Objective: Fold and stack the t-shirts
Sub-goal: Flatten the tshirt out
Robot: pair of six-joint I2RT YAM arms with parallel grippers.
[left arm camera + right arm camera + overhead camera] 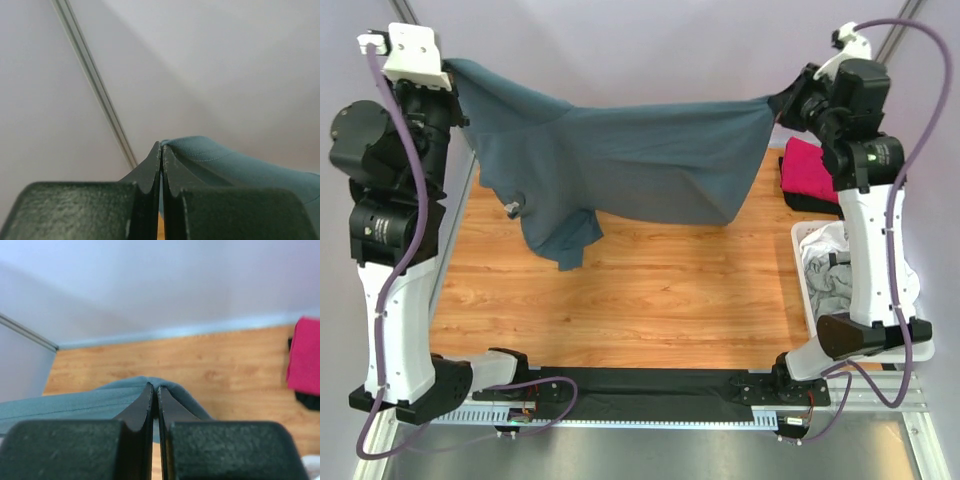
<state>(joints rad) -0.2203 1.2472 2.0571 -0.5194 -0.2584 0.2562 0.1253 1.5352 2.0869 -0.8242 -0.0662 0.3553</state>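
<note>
A large slate blue-grey t-shirt (pixel 640 160) hangs stretched in the air between my two grippers, above the far part of the wooden table (pixel 620 300). My left gripper (pixel 455 75) is shut on its left corner; the cloth shows at the fingertips in the left wrist view (pixel 215 160). My right gripper (pixel 782 100) is shut on its right corner, with cloth draped over the tips in the right wrist view (pixel 100 400). A sleeve hangs down at the lower left (pixel 565 240). A folded magenta-pink t-shirt (pixel 812 170) lies at the table's right on a black one (pixel 307 400).
A white lattice basket (pixel 805 270) at the right edge holds light grey and white cloth (pixel 830 270). A small tag shows on the hanging shirt. Both arm bases sit at the near edge.
</note>
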